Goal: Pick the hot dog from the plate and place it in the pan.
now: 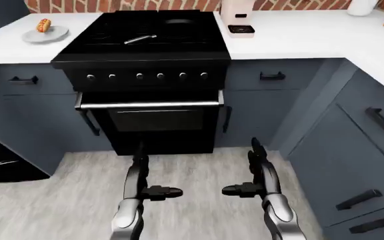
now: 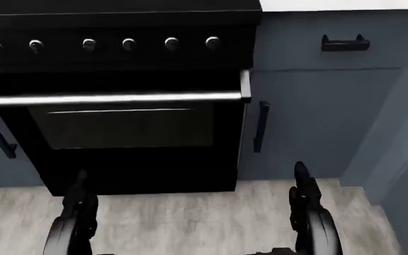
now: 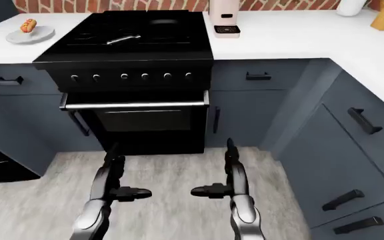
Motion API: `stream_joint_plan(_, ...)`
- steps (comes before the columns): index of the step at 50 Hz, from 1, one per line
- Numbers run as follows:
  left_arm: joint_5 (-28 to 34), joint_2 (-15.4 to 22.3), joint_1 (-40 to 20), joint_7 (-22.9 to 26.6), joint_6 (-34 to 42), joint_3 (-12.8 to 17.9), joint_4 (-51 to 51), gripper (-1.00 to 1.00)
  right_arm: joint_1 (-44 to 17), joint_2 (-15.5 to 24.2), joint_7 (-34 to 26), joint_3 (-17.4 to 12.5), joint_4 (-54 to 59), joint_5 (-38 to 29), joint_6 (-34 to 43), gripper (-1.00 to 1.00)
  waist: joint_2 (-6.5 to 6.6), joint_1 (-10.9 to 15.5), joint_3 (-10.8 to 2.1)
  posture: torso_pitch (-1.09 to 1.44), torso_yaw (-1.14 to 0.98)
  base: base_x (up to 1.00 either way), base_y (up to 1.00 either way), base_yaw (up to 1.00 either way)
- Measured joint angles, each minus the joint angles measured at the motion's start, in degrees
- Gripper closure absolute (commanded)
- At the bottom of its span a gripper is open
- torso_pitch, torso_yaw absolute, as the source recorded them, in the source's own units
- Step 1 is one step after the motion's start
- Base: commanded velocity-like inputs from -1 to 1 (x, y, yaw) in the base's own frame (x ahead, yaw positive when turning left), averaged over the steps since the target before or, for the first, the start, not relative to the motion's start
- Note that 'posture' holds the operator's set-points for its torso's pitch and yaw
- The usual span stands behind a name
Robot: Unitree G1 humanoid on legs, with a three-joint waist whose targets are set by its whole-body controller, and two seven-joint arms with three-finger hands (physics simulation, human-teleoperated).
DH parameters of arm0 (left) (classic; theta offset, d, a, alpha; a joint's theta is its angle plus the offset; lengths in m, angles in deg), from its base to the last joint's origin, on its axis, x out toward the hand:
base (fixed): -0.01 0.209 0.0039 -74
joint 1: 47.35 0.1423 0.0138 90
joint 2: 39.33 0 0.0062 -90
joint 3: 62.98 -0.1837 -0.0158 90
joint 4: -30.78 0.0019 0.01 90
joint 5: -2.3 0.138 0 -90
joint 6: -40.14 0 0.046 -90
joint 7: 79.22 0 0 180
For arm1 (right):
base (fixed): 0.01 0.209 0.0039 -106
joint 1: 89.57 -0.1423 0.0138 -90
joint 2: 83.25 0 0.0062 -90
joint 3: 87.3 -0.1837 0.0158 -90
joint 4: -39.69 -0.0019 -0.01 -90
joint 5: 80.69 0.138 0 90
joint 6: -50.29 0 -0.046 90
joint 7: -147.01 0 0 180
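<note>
The hot dog sits on its grey plate at the far left of the white surface, just beside the black stove, whose pan shows only faintly against the cooktop. The left hand and right hand hang low over the floor with fingers spread, holding nothing. Both are well short of the plate, so the robot likely needs to raise its arms first.

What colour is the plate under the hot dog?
Light grey plate, clearest in the left-eye view.
</note>
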Motion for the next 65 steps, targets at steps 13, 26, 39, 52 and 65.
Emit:
stream_joint_plan(13,-1.48,0.14,-1.12,-0.2,-4.15,0.77,-0.55,-1.0,-0.08,0.07,1.36,-0.43,-1.58,-0.24,-3.23,-1.0,-0.26,0.4,-3.2,0.0,0.0,0.0,0.0,0.0)
stream_joint_plan(26,-1.59,0.12,-1.15,-1.11,1.59,0.88,-7.66,-1.0,0.28,0.43,1.47,-0.48,-10.86,-1.21,1.92,-1.0,-0.24,0.53,-4.02,0.0,0.0,0.0,0.0,0.0)
stream_joint_plan(39,-2.79,1.14,-6.5,-3.2,15.05,2.37,-17.8,-1.0,-7.95,1.54,2.26,-2.03,-21.63,-1.72,18.54,-1.0,-0.31,0.51,-3.87,0.0,0.0,0.0,0.0,0.0)
stream_joint_plan(52,-2.48,3.26,-15.57,-4.52,31.63,3.06,-27.87,-1.0,-19.29,4.78,0.76,-4.2,-36.19,-1.23,42.37,-1.0,-0.39,0.64,-3.67,0.0,0.0,0.0,0.0,0.0)
stream_joint_plan(65,-5.61,6.07,-27.15,-6.69,45.42,4.89,-32.9,-1.0,-27.37,8.02,2.15,-6.86,-37.34,2.88,52.14,-1.0,-0.13,0.74,-3.08,0.0,0.0,0.0,0.0,0.0)
